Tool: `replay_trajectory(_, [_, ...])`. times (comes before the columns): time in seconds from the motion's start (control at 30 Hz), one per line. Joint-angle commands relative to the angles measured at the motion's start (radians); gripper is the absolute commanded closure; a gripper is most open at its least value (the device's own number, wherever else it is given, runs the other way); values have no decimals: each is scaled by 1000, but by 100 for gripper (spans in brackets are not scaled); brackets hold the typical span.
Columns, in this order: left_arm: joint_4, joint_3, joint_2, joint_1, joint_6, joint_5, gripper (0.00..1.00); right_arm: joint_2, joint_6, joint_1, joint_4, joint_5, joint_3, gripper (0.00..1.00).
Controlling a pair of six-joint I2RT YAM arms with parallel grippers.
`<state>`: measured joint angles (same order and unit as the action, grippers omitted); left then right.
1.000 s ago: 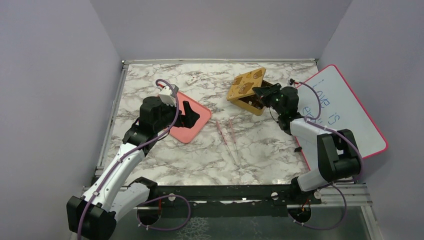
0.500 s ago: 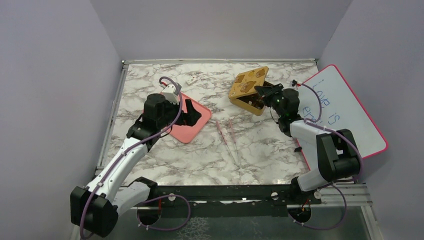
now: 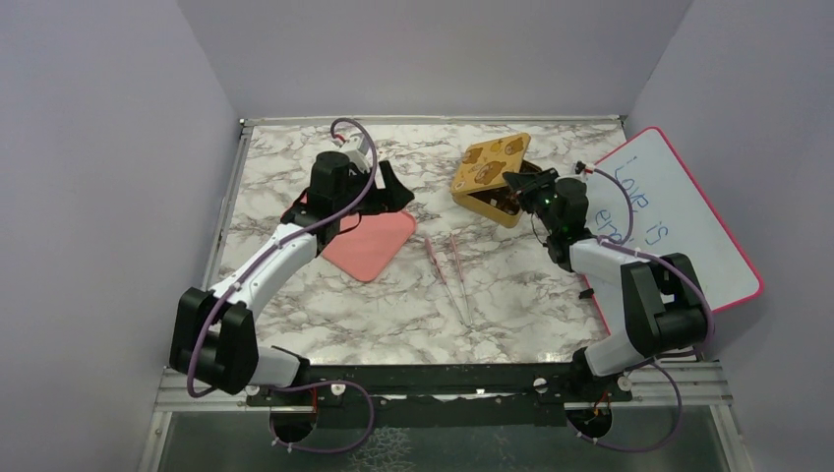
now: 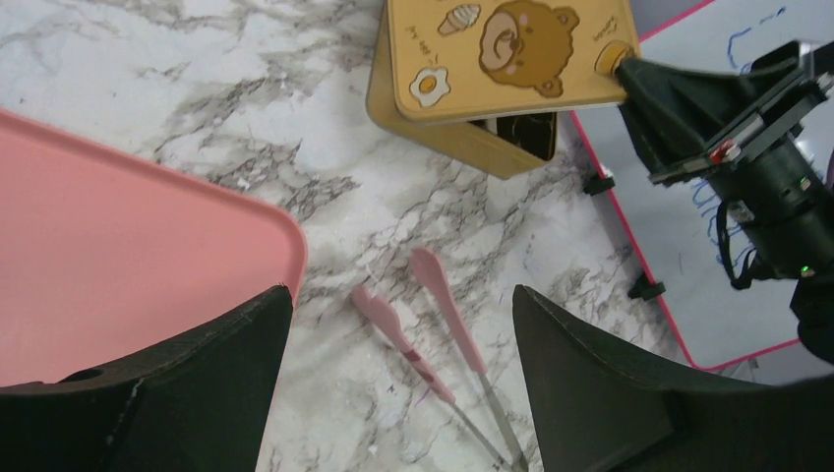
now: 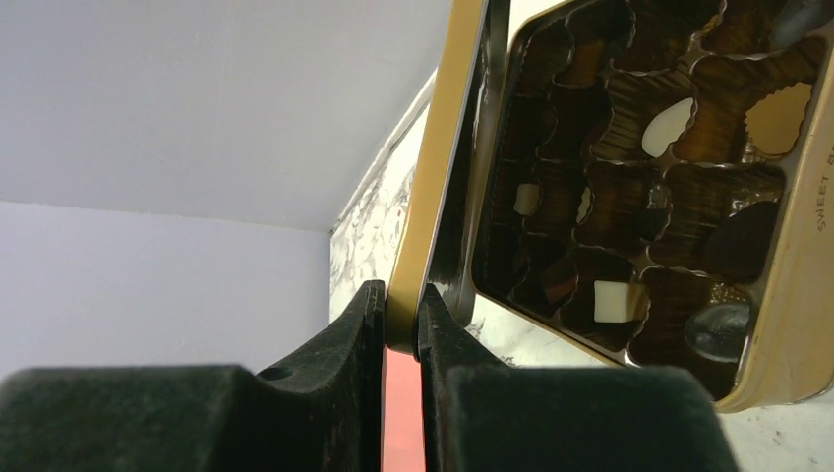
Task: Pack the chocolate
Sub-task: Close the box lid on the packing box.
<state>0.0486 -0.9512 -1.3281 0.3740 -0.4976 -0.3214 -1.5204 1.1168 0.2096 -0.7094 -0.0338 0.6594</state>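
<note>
Left pincer (image 4: 398,295) newly past the pink tray (image 4: 118,236), agape, empty; right pincer (image 5: 401,295) tight on the lid (image 4: 502,54)

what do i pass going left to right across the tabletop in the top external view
flat pink plastic tray → pair of pink tweezers → square gold tin with its lid raised → pink-framed whiteboard with blue writing

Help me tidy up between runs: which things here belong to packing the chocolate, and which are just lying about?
Job: chocolate, gold box, its lid pinched by the right gripper.
Lying about: pink tray, pink tweezers (untouched, possibly tools), whiteboard.
</note>
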Motion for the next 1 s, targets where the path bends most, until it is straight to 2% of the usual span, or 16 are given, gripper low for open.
replay_trajectory(0.0, [-150,-99,-91,-4,-87,24,18,24,-20,-14,-33,66,-9,99])
replay_trajectory(0.3, [-253,-270,-373,-1,-113,0,28,18,48,-22,-35,108,-13,99])
replay_trajectory(0.4, [-287,-321,-452,1,-121,-8,28,18,66,-22,-35,117,-17,99])
replay_trajectory(0.57, [-331,-428,-616,21,-109,-102,29,30,52,-22,-24,142,-44,96])
replay_trajectory(0.67, [-337,-512,-720,26,-92,-164,35,30,35,-24,-26,140,-58,95])
replay_trajectory(0.97, [-368,-599,-870,34,-102,-215,43,37,-12,-24,-19,121,-85,90])
